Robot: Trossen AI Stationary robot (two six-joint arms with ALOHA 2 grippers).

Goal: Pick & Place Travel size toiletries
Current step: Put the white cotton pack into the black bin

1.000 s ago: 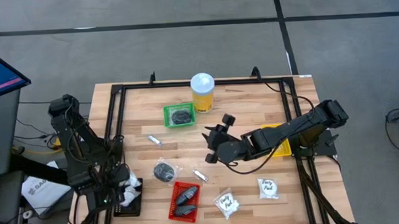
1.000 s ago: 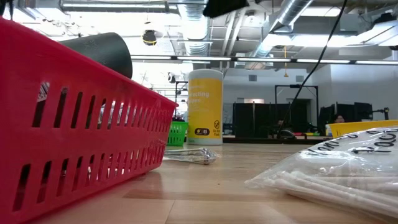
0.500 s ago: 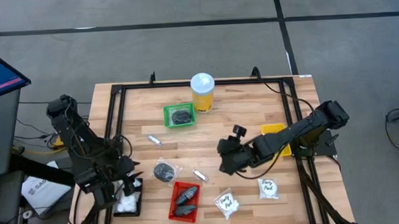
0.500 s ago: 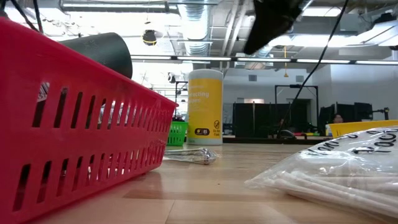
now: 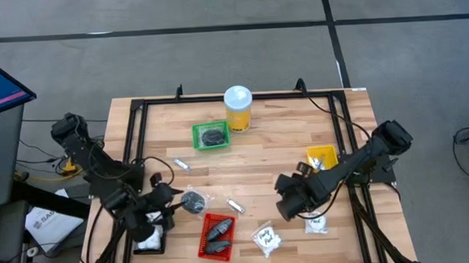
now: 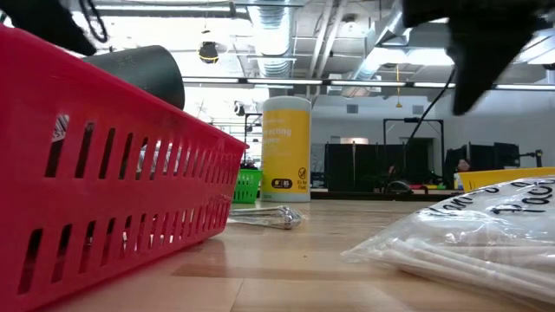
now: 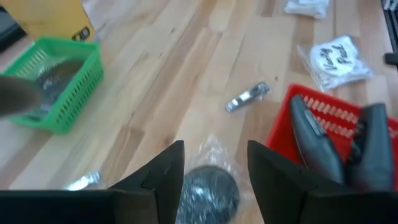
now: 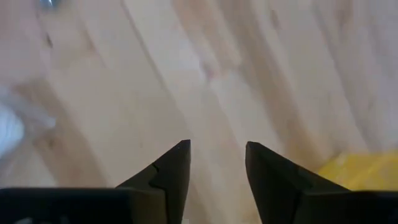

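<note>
The toiletries lie spread over the wooden table. A dark round puck (image 5: 193, 201) in clear wrap lies just right of my left gripper (image 5: 165, 201). In the left wrist view the puck (image 7: 208, 193) shows beyond the open fingers of that gripper (image 7: 214, 167), untouched. Two white sachets (image 5: 314, 221) (image 5: 265, 238) lie near the front edge. My right gripper (image 5: 290, 208) hangs open, tipped downward, just left of the right-hand sachet, with bare wood between its fingers (image 8: 216, 158). Thin silvery tubes (image 5: 235, 204) (image 5: 180, 163) lie loose on the table.
A red tray (image 5: 215, 235) with dark bottles stands at the front. A black tray (image 5: 148, 240) holds white items beside my left arm. The green tray (image 5: 210, 135) and tall yellow jar (image 5: 238, 107) stand at the back. A yellow tray (image 5: 321, 155) sits by my right arm.
My left gripper has swung from over the black tray toward the table's right, up to the wrapped puck. My right gripper has gone down and toward the near right, tipping from nearly level to pointing downward beside the right-hand sachet. A white packet has gone down from my left gripper into the black tray.
</note>
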